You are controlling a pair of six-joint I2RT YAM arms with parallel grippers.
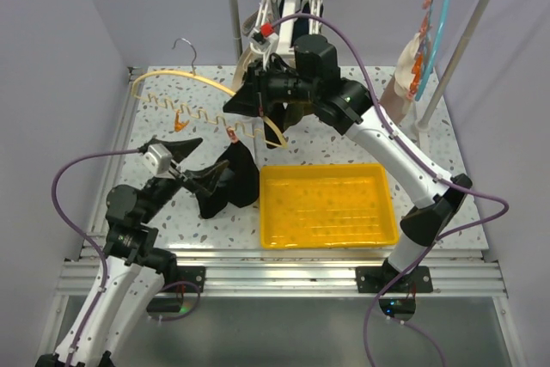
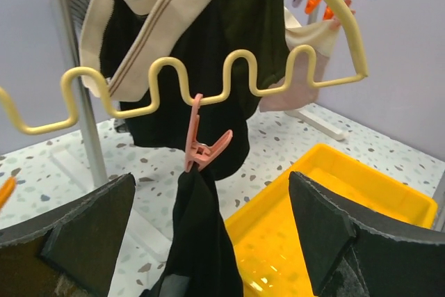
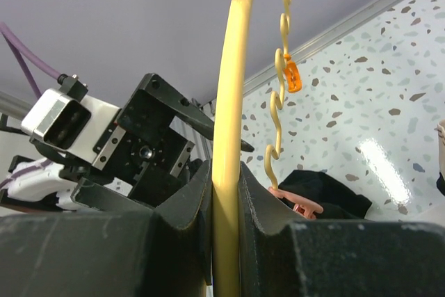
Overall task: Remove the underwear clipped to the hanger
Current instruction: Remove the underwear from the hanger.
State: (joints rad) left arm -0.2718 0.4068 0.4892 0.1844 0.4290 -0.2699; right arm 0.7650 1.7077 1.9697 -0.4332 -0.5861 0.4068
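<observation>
A yellow hanger (image 1: pixel 185 79) with a wavy lower bar (image 2: pixel 208 88) hangs tilted over the table. My right gripper (image 1: pixel 249 99) is shut on its yellow arm (image 3: pixel 226 137). A pink clip (image 2: pixel 201 142) on the wavy bar pinches a black underwear (image 2: pixel 201 241), which hangs down to the table (image 1: pixel 230 180). My left gripper (image 2: pixel 208 241) is open, its fingers (image 2: pixel 83 234) just short of the black cloth. It stands left of the cloth in the top view (image 1: pixel 206 159). An orange clip (image 1: pixel 178 123) on the bar is empty.
A yellow tray (image 1: pixel 326 205) lies right of the black underwear. A clothes rack (image 1: pixel 232 6) at the back holds more garments, cream-and-olive (image 2: pixel 160 5) and pale pink (image 2: pixel 306 67). A blue hanger (image 1: pixel 438 15) with a beige garment (image 1: pixel 408 75) hangs at the right.
</observation>
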